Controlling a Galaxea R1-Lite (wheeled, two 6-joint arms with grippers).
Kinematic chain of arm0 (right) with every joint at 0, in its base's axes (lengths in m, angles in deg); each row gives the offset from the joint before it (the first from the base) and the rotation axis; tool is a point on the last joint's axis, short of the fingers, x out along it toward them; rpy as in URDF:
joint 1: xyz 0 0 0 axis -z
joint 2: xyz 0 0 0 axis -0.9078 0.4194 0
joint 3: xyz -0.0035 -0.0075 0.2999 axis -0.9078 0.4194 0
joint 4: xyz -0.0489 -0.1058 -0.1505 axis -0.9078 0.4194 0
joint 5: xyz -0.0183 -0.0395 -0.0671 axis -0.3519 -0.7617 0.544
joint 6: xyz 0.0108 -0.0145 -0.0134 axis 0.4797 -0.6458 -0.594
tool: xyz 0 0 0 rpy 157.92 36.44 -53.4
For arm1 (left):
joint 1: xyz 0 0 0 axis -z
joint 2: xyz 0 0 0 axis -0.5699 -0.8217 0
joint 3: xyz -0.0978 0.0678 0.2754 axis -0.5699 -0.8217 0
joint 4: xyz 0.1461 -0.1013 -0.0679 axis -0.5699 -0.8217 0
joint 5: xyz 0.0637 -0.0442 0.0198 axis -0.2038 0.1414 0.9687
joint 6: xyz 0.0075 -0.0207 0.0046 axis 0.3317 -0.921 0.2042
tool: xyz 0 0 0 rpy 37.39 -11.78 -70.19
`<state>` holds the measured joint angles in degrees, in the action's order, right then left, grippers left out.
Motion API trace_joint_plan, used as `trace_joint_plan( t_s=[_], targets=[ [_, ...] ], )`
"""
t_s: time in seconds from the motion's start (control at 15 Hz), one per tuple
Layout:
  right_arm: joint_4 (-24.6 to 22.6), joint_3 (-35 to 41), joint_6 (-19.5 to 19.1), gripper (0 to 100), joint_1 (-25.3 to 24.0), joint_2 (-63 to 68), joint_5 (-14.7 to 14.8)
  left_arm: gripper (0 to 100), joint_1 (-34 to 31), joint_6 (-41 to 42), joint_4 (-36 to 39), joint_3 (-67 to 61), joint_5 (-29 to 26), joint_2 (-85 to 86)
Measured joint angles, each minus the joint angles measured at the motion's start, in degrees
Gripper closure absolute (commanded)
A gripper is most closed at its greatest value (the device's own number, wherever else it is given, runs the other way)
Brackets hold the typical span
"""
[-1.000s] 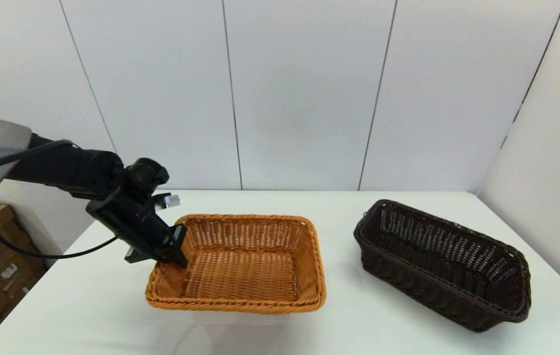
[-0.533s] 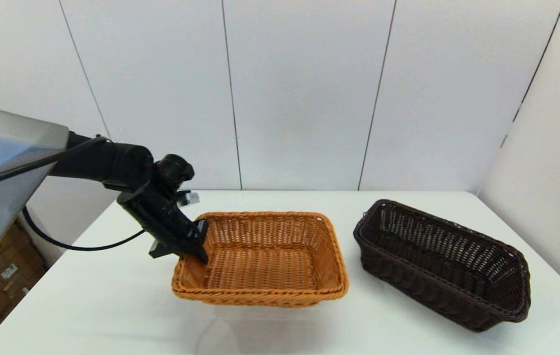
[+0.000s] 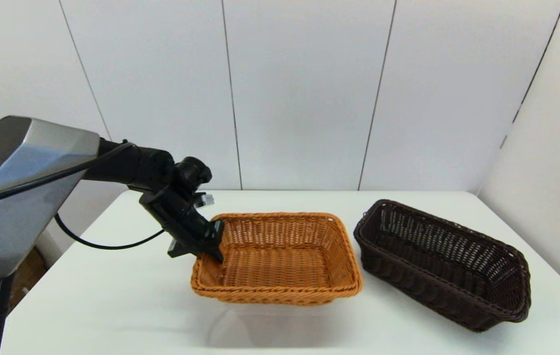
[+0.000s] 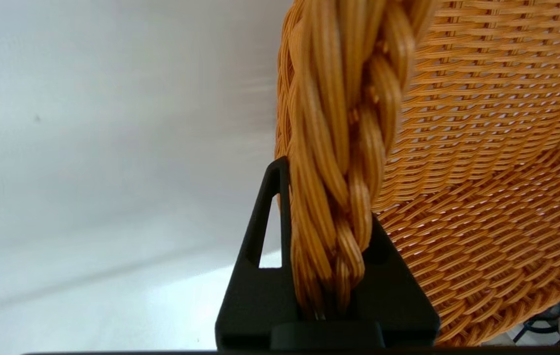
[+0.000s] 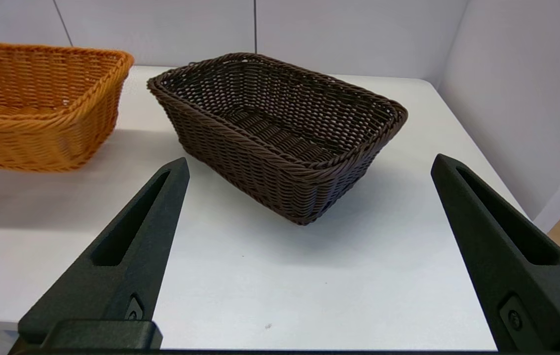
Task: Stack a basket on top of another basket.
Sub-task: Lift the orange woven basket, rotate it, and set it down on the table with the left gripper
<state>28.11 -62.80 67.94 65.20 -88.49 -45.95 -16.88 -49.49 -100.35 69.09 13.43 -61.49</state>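
A white table (image 3: 112, 296) fills the lower frame, backed by pale grey wall panels (image 3: 299, 93) with thin dark seams. At centre, the left gripper (image 3: 210, 249) is clamped on the orange basket (image 3: 280, 256) at its left rim, lifting it above its shadow. The dark basket (image 3: 442, 261) rests at right. The right gripper (image 5: 309, 246) is spread wide at the near table edge.

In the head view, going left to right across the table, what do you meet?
Left gripper, shut on the near-left rim of the orange basket → orange basket → dark brown basket. All above or on the white table.
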Motion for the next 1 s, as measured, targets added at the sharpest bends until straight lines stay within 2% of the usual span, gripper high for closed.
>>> trace_joint_plan(
  t_s=[1.0],
  targets=[
    [-0.02, 0.00, -0.02, 0, 0.00, 0.02, -0.02, 100, 0.85, -1.73, 2.23, 0.30, -0.16, -3.34]
  ],
)
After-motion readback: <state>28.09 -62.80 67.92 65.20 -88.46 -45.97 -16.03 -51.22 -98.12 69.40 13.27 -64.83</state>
